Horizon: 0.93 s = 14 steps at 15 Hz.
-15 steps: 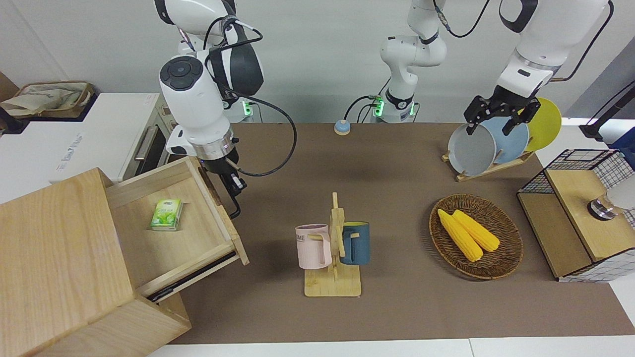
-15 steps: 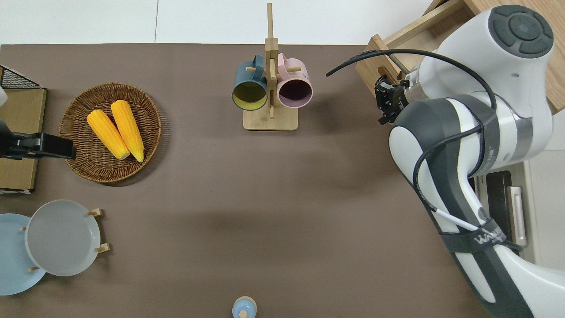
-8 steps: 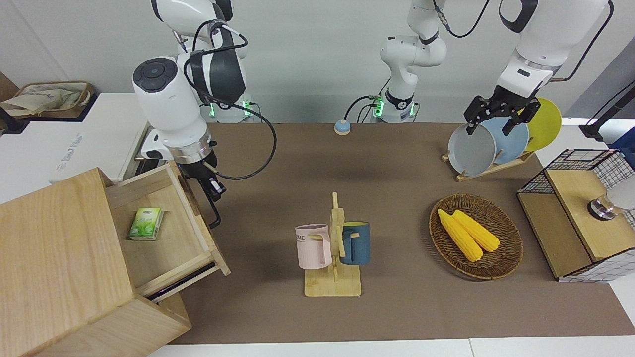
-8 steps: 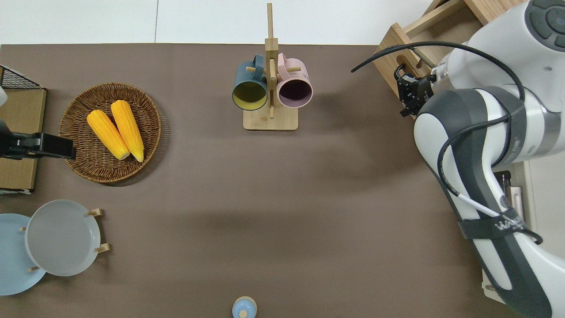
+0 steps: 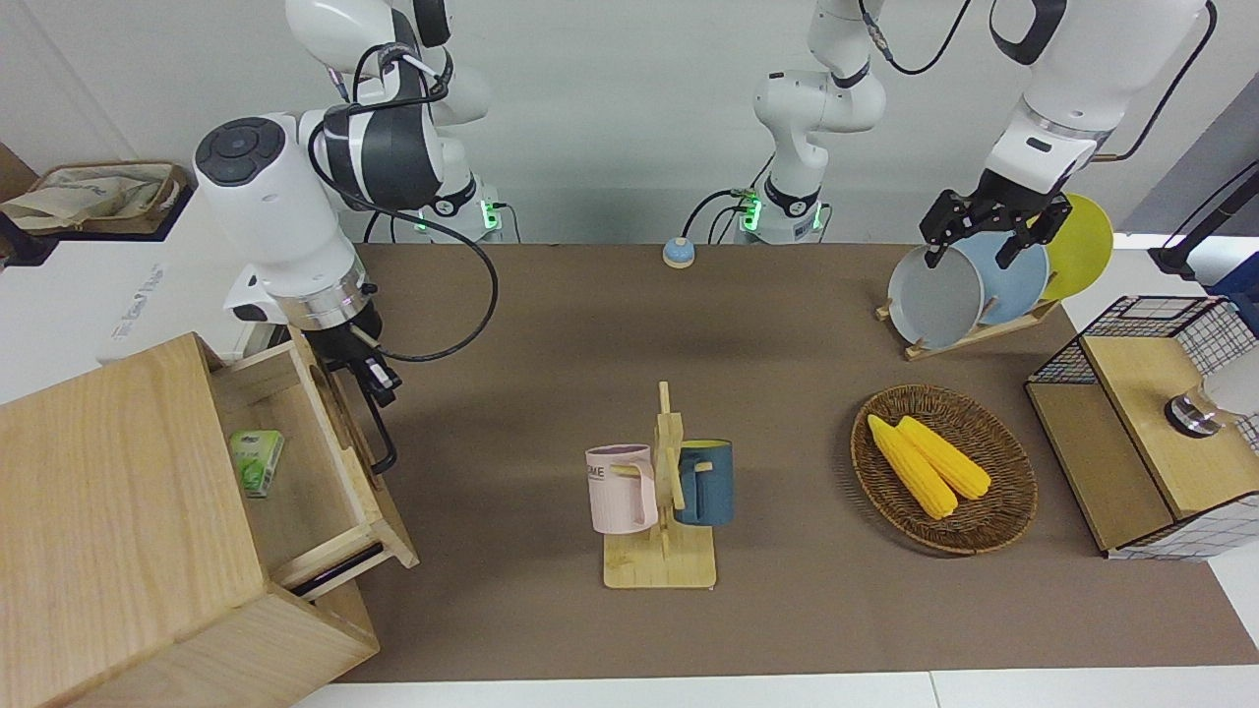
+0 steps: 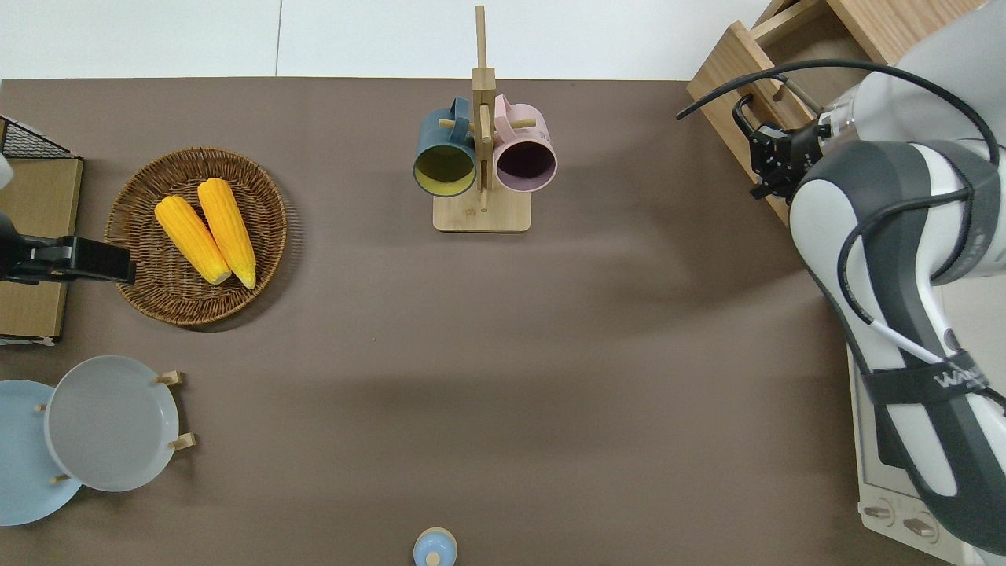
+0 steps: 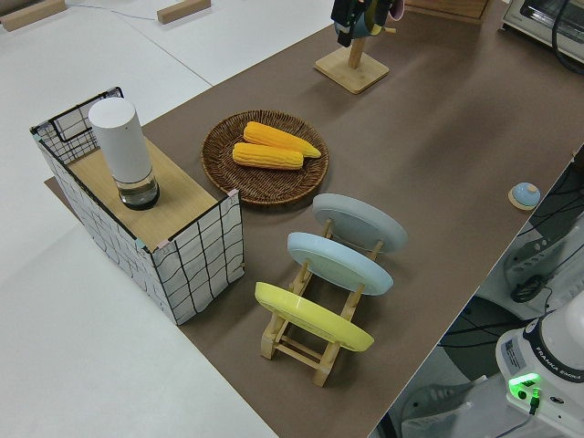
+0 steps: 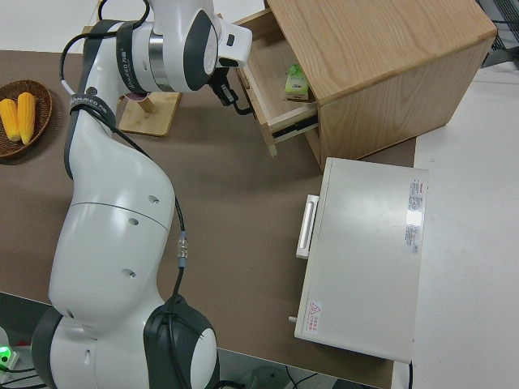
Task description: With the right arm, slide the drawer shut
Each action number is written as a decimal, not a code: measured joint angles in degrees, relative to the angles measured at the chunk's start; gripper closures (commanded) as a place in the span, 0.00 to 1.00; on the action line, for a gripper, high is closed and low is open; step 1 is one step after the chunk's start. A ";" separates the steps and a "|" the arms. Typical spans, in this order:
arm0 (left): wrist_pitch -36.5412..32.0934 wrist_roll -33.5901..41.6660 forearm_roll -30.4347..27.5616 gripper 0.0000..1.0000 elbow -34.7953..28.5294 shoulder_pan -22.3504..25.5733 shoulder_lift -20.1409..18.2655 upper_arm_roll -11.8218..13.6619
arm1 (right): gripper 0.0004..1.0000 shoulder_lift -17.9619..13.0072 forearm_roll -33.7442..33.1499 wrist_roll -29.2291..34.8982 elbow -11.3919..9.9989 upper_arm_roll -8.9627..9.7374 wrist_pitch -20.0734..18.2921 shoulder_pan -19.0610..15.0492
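- The drawer (image 5: 305, 462) sticks partly out of a light-wood cabinet (image 5: 108, 531) at the right arm's end of the table (image 6: 440, 354), at about 1 o'clock in the overhead view.
- A small green packet (image 5: 257, 462) lies on the drawer floor, half under the cabinet's top edge.
- The right gripper (image 5: 372, 379) is at the drawer's front panel, at the end nearer the robots, touching or just beside the black handle (image 5: 379, 433). Whether its fingers are closed on the handle or only pressed against it cannot be made out.
- The right arm (image 6: 888, 259) comes up from 5 o'clock in the overhead view and covers much of the drawer there.
- The left gripper (image 5: 993, 231) is parked, and its fingers are spread wide.
- A white oven (image 8: 365, 251) sits beside the cabinet, nearer the robots.
- A mug rack (image 6: 481, 157) with a pink and a blue mug stands at 12 o'clock in the overhead view, well apart from the drawer.
- A basket (image 6: 196, 236) with two corn cobs lies at 9 o'clock there.
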 measured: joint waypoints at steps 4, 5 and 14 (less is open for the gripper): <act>0.00 0.00 0.00 0.00 0.00 0.00 0.00 0.00 | 1.00 0.00 0.04 -0.44 0.08 0.05 0.00 -1.79; 0.00 0.00 0.00 0.00 0.00 0.00 0.00 0.00 | 1.00 0.00 0.04 -0.45 0.09 0.06 0.00 -2.22; 0.00 0.00 0.00 0.00 0.00 0.00 0.00 0.00 | 1.00 0.11 0.05 -7.11 0.11 -0.04 0.92 -6.78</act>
